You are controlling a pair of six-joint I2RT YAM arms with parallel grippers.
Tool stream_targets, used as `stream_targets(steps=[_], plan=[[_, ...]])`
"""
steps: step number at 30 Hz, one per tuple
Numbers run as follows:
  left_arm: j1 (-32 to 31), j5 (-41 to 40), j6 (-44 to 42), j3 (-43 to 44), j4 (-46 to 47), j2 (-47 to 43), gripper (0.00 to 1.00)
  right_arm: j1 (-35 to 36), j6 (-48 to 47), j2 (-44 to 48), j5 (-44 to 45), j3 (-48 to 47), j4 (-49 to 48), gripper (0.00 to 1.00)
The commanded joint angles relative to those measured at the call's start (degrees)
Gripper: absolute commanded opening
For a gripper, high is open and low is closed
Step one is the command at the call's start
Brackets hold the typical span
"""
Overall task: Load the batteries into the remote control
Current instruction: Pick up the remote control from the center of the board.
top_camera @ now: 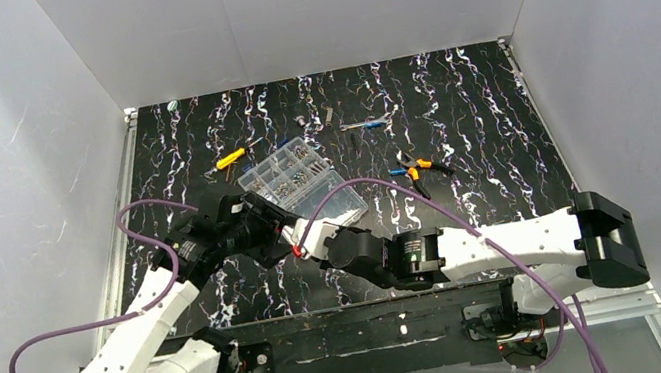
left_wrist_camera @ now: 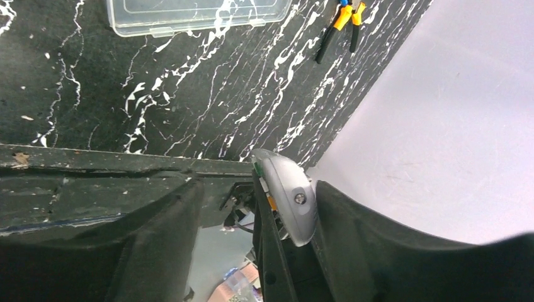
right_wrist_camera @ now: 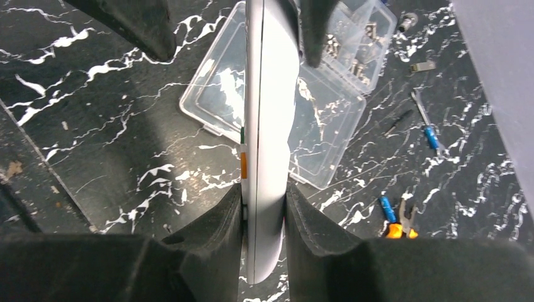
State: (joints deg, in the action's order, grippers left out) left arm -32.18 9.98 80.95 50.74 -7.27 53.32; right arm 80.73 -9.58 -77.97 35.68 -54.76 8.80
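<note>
The white remote control (right_wrist_camera: 271,126) is held edge-on above the table between both grippers, and it also shows in the top view (top_camera: 313,236). My right gripper (right_wrist_camera: 264,195) is shut on its near end. My left gripper (left_wrist_camera: 258,189) is open around its far end (left_wrist_camera: 289,195): the right finger touches the grey back and a gap stays on the other side. One blue battery (right_wrist_camera: 386,208) lies on the table beside the pliers (right_wrist_camera: 400,230), and it also shows in the top view (top_camera: 397,173). Another small blue piece (right_wrist_camera: 430,136) lies by a thin metal tool; I cannot tell what it is.
A clear compartment box (top_camera: 306,185) with small parts stands open just behind the grippers. Orange-handled pliers (top_camera: 425,169) lie to its right, and a yellow-handled screwdriver (top_camera: 231,159) to its left. Small screws and bits lie along the back of the black marbled table (top_camera: 478,121).
</note>
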Motion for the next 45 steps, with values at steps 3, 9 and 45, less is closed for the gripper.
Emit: stream_targets(steps=[3,9,45], plan=[[-1.2,-0.27,2.29,1.06,-0.77,0.25,0.49,0.66,-3.95,1.05,6.24,-2.46,-6.9,0.01],[-1.65,0.63,2.22,0.72,1.13,1.11,0.39,0.81,-5.18,-0.07,7.19,-3.03,-7.73,0.01],[-1.74,22.09,-15.25,-11.83,29.77,-1.29,0.0,-16.57,6.77,21.01,-49.12,1.93,8.16,0.75]])
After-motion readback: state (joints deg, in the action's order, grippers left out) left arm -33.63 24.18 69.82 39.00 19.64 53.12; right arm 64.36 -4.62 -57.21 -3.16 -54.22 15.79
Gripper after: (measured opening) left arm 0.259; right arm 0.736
